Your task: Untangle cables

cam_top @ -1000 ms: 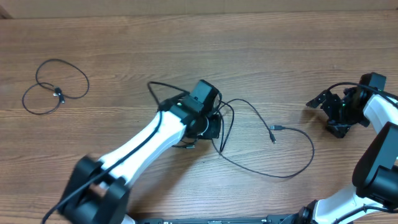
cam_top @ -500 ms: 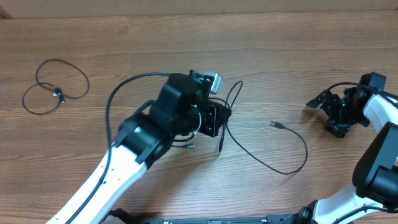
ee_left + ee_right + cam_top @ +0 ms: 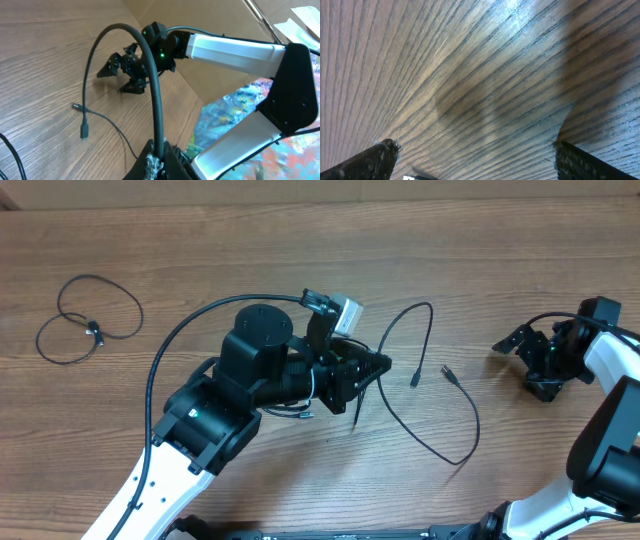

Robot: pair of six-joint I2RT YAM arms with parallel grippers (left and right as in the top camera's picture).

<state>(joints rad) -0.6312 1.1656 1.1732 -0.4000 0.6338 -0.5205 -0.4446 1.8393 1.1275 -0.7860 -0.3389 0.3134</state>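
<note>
Surface: brown wood-grain tabletop, seen from above, bare apart from the items listed and more black cord beneath the left gripper.

Item 1: thin black cord, near the table's centre. It was pinched in the closed left gripper and rose in a tall arch, and its small silver plug tip hung free beside the jaws.

Item 2: stretch of black cord, lying in a wide curve just right of item 1. Its lower run led back to the left gripper, and whether it crossed item 1 there or was part of the same cord could not be told.

Item 3: coiled black cord, far left, well apart and untouched.

Item 4: right gripper, at the right edge, fingers spread wide and holding nothing.

Handling note: the step appeared to be drawing item 1 free. The pull probably needed to be slow and upward, away from the cord beneath the gripper. If that cord began to drag, the idle right gripper might pin it to the table.
</note>
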